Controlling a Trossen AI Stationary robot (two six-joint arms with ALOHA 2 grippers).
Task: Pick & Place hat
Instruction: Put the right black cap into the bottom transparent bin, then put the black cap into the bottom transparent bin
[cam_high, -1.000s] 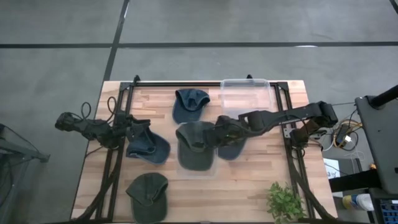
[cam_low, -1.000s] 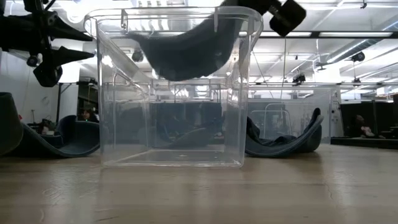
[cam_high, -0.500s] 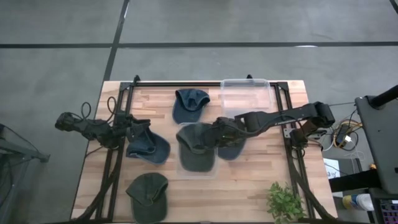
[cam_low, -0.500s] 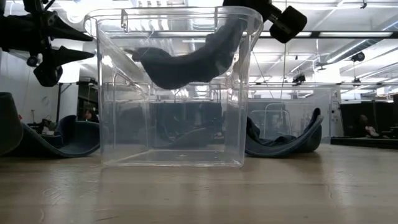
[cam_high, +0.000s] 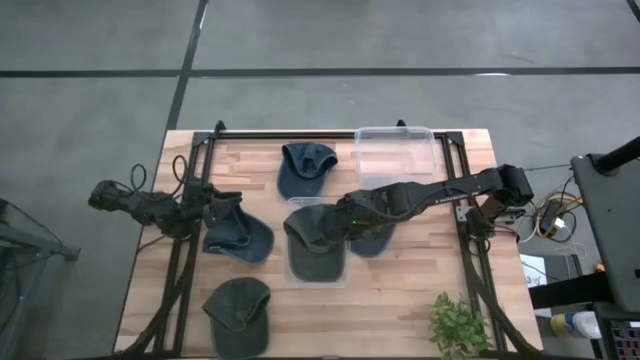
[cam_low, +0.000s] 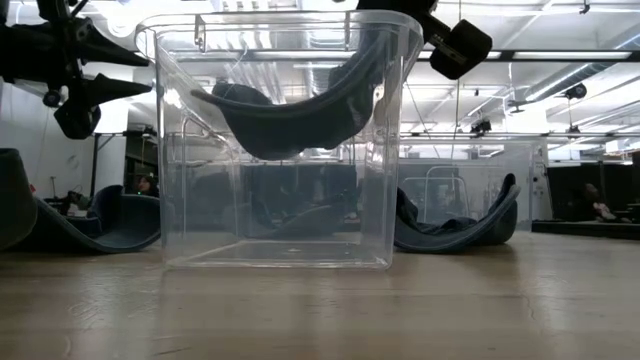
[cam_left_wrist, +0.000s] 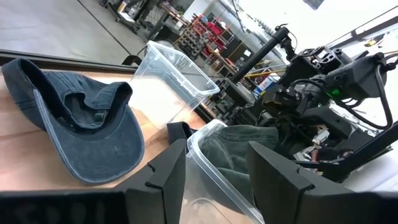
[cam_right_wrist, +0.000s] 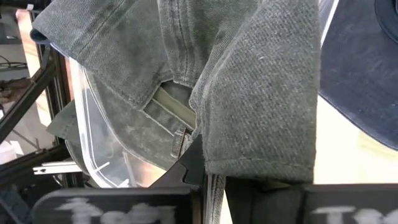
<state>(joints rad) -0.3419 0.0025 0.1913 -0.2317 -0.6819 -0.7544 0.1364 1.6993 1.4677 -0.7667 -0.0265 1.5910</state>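
Right claw (cam_high: 345, 216) pinches the green hat (cam_high: 316, 238) over the clear bin (cam_high: 317, 277), apparently for lowering inside; left claw (cam_high: 203, 215) waits spread, far left.

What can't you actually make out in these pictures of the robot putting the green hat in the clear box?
- The right gripper: its fingertips are buried in the green hat in the high view and in its own wrist view.
- The blue hat under the right arm: mostly covered from above.
- The clear box in the low view: its walls blur what stands behind.
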